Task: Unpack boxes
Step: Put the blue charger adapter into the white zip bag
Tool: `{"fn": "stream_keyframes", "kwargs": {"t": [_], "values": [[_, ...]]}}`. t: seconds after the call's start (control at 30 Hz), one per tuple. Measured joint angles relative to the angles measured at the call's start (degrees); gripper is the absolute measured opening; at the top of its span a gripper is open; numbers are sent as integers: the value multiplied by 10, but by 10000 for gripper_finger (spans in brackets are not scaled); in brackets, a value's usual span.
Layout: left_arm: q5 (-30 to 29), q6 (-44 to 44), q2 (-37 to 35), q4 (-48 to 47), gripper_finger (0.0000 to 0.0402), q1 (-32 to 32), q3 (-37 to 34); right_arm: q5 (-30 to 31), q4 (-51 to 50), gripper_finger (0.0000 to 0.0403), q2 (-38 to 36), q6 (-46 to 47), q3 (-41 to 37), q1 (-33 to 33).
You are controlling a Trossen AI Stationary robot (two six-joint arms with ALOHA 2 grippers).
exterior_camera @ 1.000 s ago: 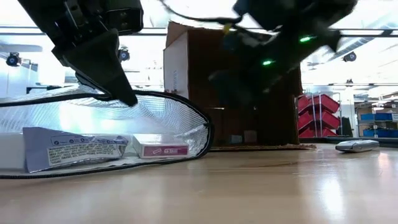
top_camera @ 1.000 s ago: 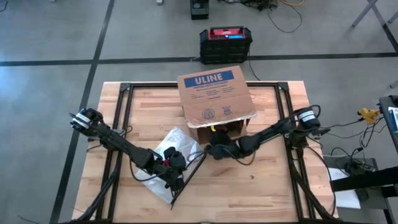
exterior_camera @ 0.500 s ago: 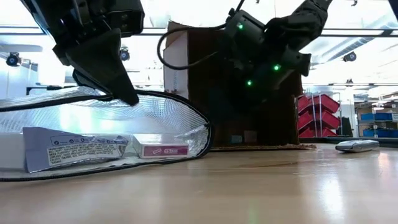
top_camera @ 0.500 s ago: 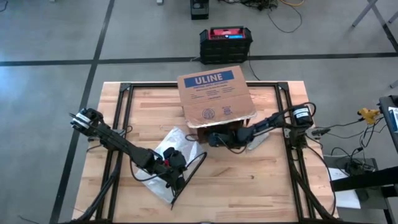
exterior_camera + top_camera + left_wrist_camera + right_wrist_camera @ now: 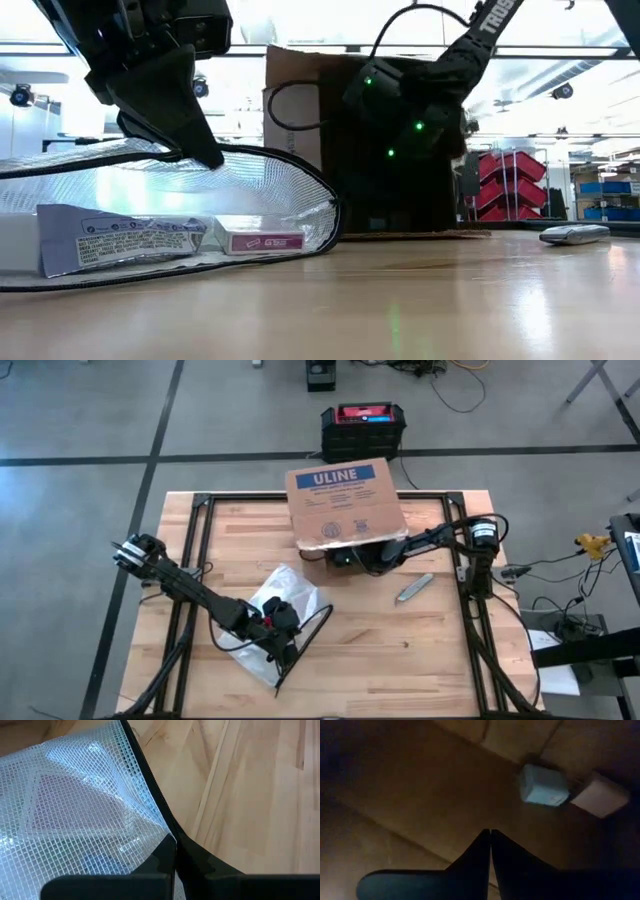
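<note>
You had the right gripper (image 5: 490, 832) pinched shut, empty, inside the brown corrugated ULINE cardboard box (image 5: 345, 508); should've opened fingers before reaching the small white packs (image 5: 543, 786).

Cardboard box (image 5: 346, 508) lying on side, blocking upper centre of table (image 5: 420, 650). Right gripper (image 5: 338, 556) reaching into box mouth, filling opening; right arm (image 5: 440, 540) spanning from right edge toward centre. Clear mesh bag (image 5: 275, 600) occupying lower-left centre, left gripper (image 5: 283, 650) pinching its edge, left arm barring diagonal from left edge. Small grey object (image 5: 414, 588) lying right of centre. Lower right of tabletop and far left strip staying bare.
</note>
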Motion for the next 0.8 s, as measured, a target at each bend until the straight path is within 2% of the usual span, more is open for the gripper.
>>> {"fn": "stream_keyframes", "kwargs": {"t": [0.03, 0.1, 0.2, 0.33, 0.47, 0.57, 0.67, 0.8], "values": [[0, 0, 0, 0, 0, 0, 0, -15, 1, 0, 2, -16, 0, -4], [0, 0, 0, 1, 0, 0, 0, -8, 0, 0, 2, -30, -2, -4], [0, 0, 0, 3, 0, 0, 0, -11, -15, 0, 2, -15, -4, 0], [0, 0, 0, 3, 0, 0, 0, -110, -79, 0, 2, 23, -6, 12], [0, 0, 0, 3, 0, 0, 0, -116, -139, 0, -2, 58, -16, 51], [0, 0, 0, 4, 0, 0, 0, -155, -210, 0, -8, 105, -16, 94], [0, 0, 0, 4, 0, 0, 0, -102, -228, 0, -20, 144, -19, 144], [0, 0, 0, 8, 0, 0, 0, -31, -226, 0, -35, 165, -14, 153]]}}
